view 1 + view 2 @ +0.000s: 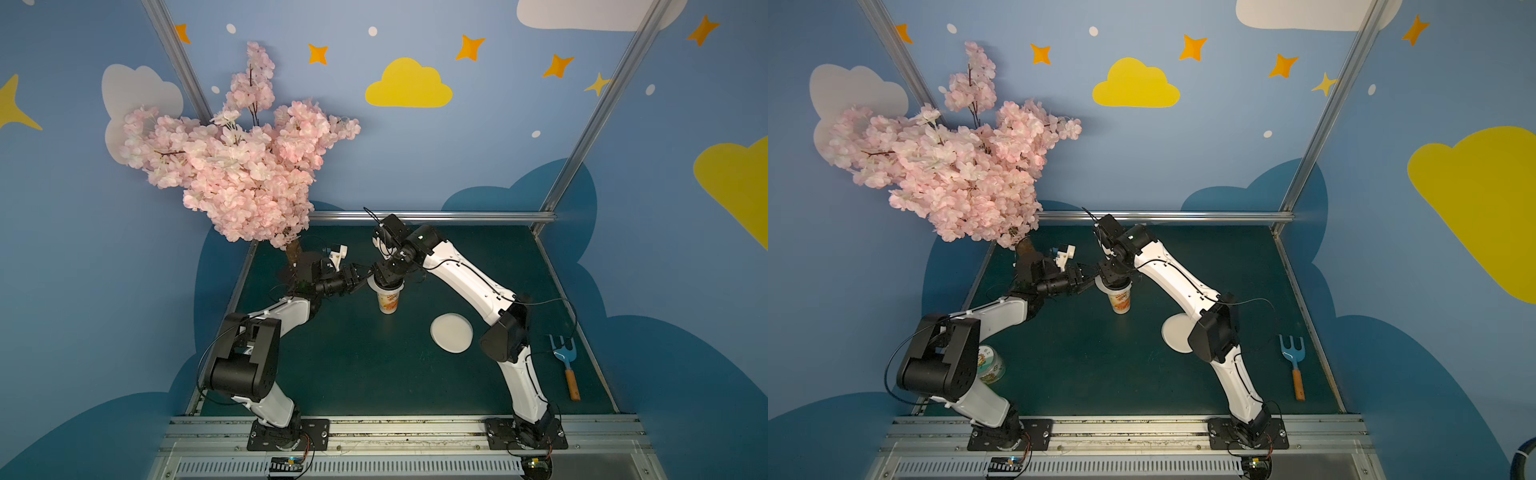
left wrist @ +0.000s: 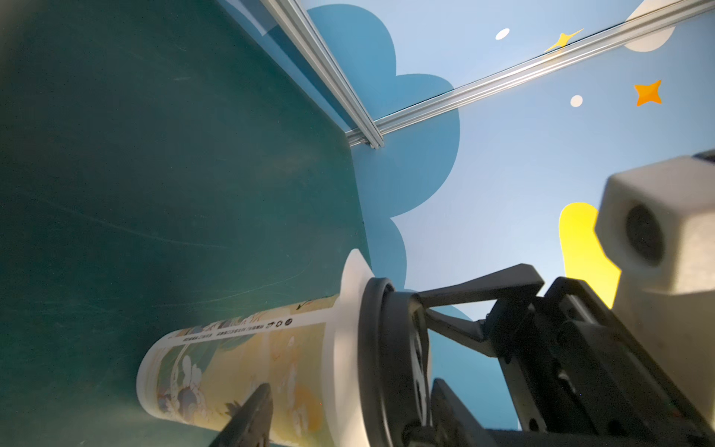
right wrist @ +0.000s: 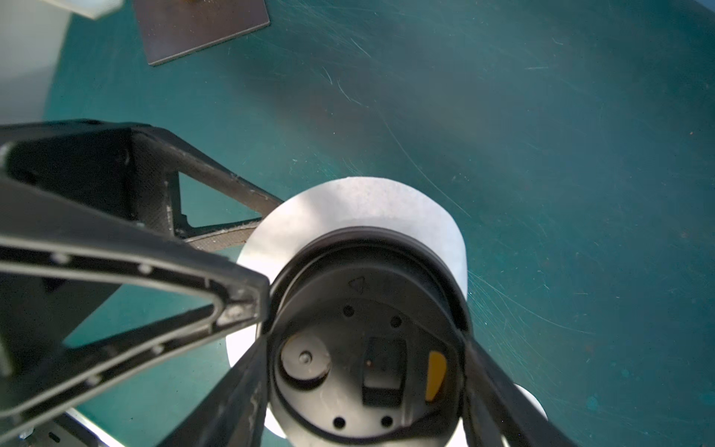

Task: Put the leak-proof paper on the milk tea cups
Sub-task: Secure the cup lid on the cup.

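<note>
Paper (image 3: 360,205) lies draped over the cup (image 1: 389,302), right gripper (image 3: 365,371) clamping the black lid (image 2: 381,348) on top, left gripper (image 1: 365,276) parted alongside. Not done yet: the paper's edge still flares out round the lid.

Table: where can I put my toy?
Free: the front middle, between left arm and right arm, before the cup and white pile; the back right corner. Crowded: around the cup, with black lid, left gripper and right gripper.
</note>
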You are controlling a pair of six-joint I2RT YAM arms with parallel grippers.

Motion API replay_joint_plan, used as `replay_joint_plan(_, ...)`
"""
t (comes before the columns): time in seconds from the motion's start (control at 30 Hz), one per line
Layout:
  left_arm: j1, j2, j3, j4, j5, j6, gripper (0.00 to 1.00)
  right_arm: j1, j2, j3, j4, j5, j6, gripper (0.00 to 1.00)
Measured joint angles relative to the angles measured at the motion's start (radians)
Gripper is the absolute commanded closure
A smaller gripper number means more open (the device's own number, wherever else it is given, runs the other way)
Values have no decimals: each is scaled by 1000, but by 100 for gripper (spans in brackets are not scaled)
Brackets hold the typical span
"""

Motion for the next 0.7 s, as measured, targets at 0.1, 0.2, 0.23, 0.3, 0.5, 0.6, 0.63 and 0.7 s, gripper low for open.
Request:
replay_joint_plan(0.1, -7, 5, 18, -14, -2, 4, 33, -1, 3, 2, -5, -3, 0, 50)
replay_joint_plan(0.2, -21, 23, 49, -33, -3, 18, 32, -3, 5, 5, -8, -10, 0, 50)
replay_joint_plan(0.23, -26, 28, 55, -37, -2, 23, 32, -4, 5, 5, -8, -11, 0, 50)
replay_joint_plan(0.3, -37, 37, 60, -45, -2, 34, 32, -4, 3, -5, -2, -11, 0, 50)
replay_joint_plan(0.5, -41, 88, 71, -53, 23, 60, 36, -6, -43, -98, 68, -13, -4, 50)
replay_joint_plan(0.6, -41, 109, 84, -40, 44, 63, 41, -6, -63, -137, 103, -14, -5, 50)
replay_joint_plan(0.63, -41, 114, 88, -35, 53, 64, 42, -6, -71, -153, 116, -14, -5, 50)
replay_joint_plan(0.7, -41, 119, 92, -30, 61, 74, 43, -8, -91, -196, 153, -15, -4, 50)
